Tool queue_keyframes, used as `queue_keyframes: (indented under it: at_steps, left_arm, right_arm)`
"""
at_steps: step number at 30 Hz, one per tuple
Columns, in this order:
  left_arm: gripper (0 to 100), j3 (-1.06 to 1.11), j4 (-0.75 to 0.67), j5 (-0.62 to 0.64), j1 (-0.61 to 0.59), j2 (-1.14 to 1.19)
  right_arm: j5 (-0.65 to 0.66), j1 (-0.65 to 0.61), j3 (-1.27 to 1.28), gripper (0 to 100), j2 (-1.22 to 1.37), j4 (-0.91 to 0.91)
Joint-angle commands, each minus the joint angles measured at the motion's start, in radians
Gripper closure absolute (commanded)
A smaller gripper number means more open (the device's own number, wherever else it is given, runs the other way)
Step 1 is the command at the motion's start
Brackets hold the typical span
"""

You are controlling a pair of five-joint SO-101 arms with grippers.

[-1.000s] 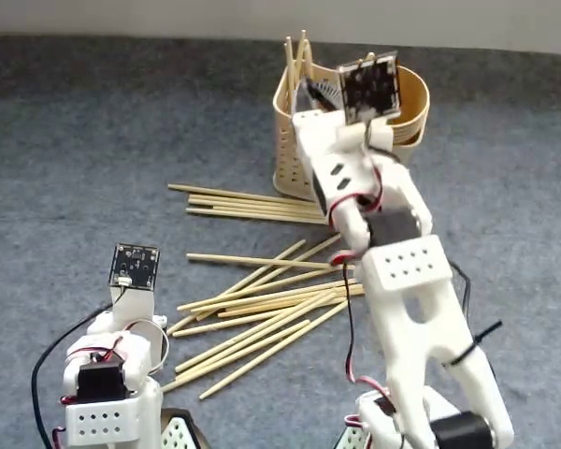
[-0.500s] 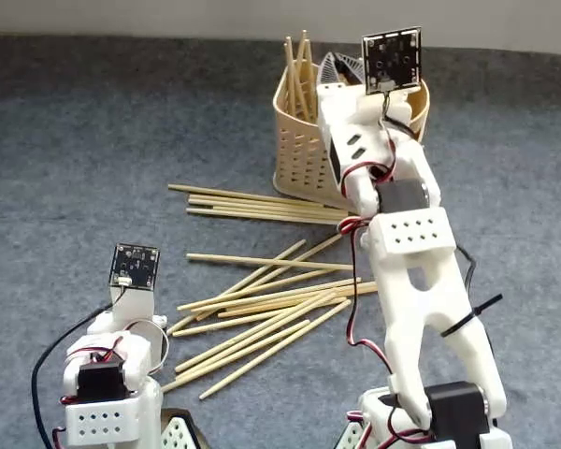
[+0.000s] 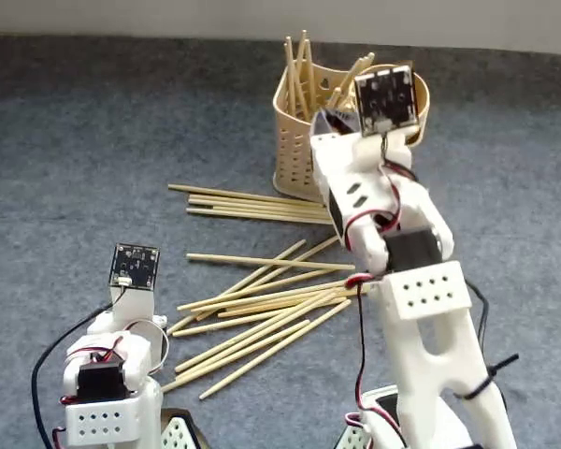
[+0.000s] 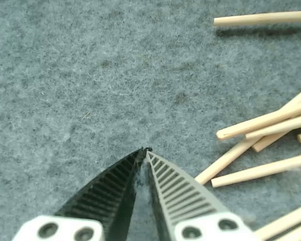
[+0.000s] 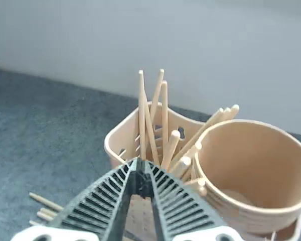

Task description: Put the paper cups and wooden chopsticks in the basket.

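Gripper on the right (image 5: 140,161) is coming back from the basket (image 3: 294,164) with its fingers closed together and nothing between them. A second ago it was reaching down over the rim, and now the arm is drawing toward the near edge of the table (image 3: 93,140). Sticks (image 3: 353,73) are leaning against the paper cup (image 3: 419,98) inside the basket, just where the arm was blocking the view, so that load is looking delivered. It is joining the upright chopsticks (image 3: 299,65) at the basket's other side. Basket and cup are sitting by the far edge, unmoved.

Left gripper (image 4: 144,149) is staying put, low over the table toward the near-left corner, fingers pinched shut on nothing.

Loose chopsticks (image 3: 262,299) are lying in the same scatter across the middle of the table, some just in front of the basket. Plenty of trips are looking necessary, though the cup is already sitting inside.
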Motion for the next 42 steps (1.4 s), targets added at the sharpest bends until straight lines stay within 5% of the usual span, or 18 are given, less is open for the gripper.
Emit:
queue_keyframes:
  at_steps: [1, 20, 32, 42]
  left_arm:
    - [98, 0.019, 0.002, -0.003, -0.005, -0.008]
    - [98, 0.019, 0.002, -0.003, -0.005, -0.008]
    - [98, 0.019, 0.002, -0.003, -0.005, -0.008]
    - [98, 0.019, 0.002, -0.003, -0.005, -0.008]
  right_arm:
    - [-0.003, 0.036, 0.147, 99.3, -0.148, 0.007]
    - [0.000, 0.091, 0.835, 99.3, -0.693, 0.007]
    - [0.000, 0.325, 1.228, 99.3, -1.201, 0.016]
    - [-0.006, 0.409, 1.274, 99.3, -1.173, 0.288]
